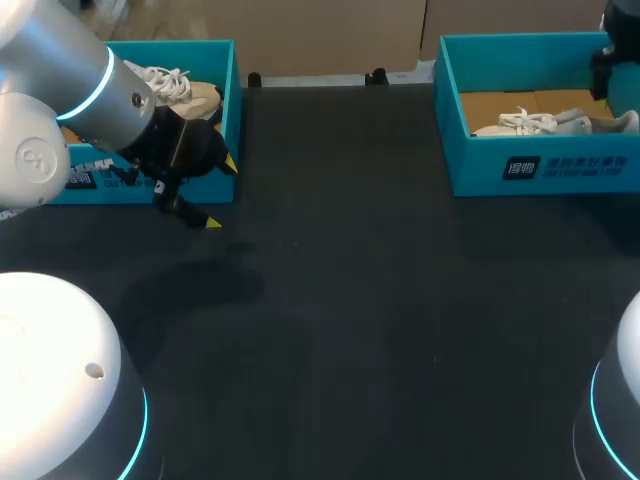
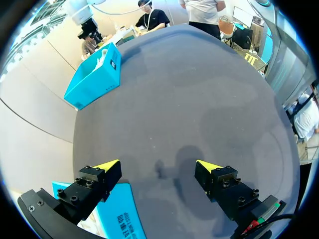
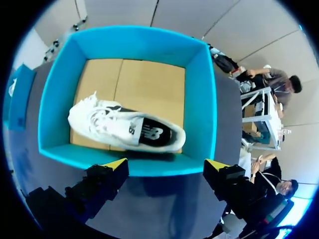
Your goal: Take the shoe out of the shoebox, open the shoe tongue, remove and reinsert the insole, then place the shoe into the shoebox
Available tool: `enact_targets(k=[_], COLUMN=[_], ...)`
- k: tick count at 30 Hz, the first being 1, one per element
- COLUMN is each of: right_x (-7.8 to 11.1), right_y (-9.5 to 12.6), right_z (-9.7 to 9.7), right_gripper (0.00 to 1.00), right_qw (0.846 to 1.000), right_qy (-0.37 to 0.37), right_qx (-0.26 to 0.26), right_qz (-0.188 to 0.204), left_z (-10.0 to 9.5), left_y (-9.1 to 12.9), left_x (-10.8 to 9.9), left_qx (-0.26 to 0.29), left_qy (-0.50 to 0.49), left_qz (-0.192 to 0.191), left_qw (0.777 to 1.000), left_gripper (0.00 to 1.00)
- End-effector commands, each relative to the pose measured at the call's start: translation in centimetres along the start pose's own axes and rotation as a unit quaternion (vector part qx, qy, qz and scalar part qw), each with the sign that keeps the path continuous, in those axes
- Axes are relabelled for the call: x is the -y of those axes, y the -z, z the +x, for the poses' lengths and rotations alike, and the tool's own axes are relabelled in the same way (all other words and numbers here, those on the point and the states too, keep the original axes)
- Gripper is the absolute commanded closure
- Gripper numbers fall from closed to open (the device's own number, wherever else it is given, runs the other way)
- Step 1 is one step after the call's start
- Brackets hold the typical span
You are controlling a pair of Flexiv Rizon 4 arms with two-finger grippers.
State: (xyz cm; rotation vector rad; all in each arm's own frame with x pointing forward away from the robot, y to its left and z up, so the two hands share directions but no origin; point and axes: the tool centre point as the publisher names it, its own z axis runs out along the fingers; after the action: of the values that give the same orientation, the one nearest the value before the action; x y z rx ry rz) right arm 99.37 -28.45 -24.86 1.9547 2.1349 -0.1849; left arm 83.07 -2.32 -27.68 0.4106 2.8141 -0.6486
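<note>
Item 1, left pincer (image 2: 158,167): mine, fingers spread wide with nothing between them. It hangs over the dark table (image 1: 380,320), at the front corner of the left shoebox (image 1: 233,100), one finger above that box's wall.

Item 2, right pincer (image 3: 167,164): mine, fingers spread wide and holding nothing. It hangs above the near wall of the right shoebox (image 3: 202,99), looking down into it.

Item 3, white shoe (image 3: 124,127): it lies slantwise on the cardboard floor of the right shoebox with its opening facing up. The laces are at one end and the dark insole shows at the other. Neither pincer touches it.

Item 4, beige shoe (image 1: 195,98): white laces, inside the left shoebox, partly hidden behind my left arm.
</note>
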Motion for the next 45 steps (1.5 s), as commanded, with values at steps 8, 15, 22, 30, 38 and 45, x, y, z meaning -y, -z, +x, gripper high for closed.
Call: enact_targets(k=[8,15,22,30,38,45], right_x=[3.3,3.7,3.7,3.7,3.7,3.7], right_y=[3.9,4.8,4.8,4.8,4.8,4.8], right_z=[2.5,3.0,3.0,3.0,3.0,3.0], right_gripper=[0.0,0.0,0.0,0.0,0.0,0.0], right_qw=[0.999,1.0,1.0,1.0,1.0,1.0], right_qy=[0.022,0.012,0.012,0.012,0.012,0.012], right_qx=[-0.025,-0.023,-0.023,-0.023,-0.023,-0.023], right_qz=[-0.016,-0.018,-0.018,-0.018,-0.018,-0.018], left_z=[0.0,0.0,0.0,0.0,-0.8,-2.4], left_y=[0.0,0.0,0.0,0.0,0.2,1.1], left_x=[0.0,0.0,0.0,0.0,-0.4,-1.2], left_qx=[0.0,0.0,0.0,0.0,0.006,0.016], left_qy=[0.0,0.0,0.0,0.0,0.006,0.008], left_qz=[-0.001,-0.001,-0.001,-0.001,-0.023,-0.019], left_qw=[1.0,1.0,1.0,1.0,1.0,1.0], left_gripper=[0.0,0.0,0.0,0.0,0.0,0.0])
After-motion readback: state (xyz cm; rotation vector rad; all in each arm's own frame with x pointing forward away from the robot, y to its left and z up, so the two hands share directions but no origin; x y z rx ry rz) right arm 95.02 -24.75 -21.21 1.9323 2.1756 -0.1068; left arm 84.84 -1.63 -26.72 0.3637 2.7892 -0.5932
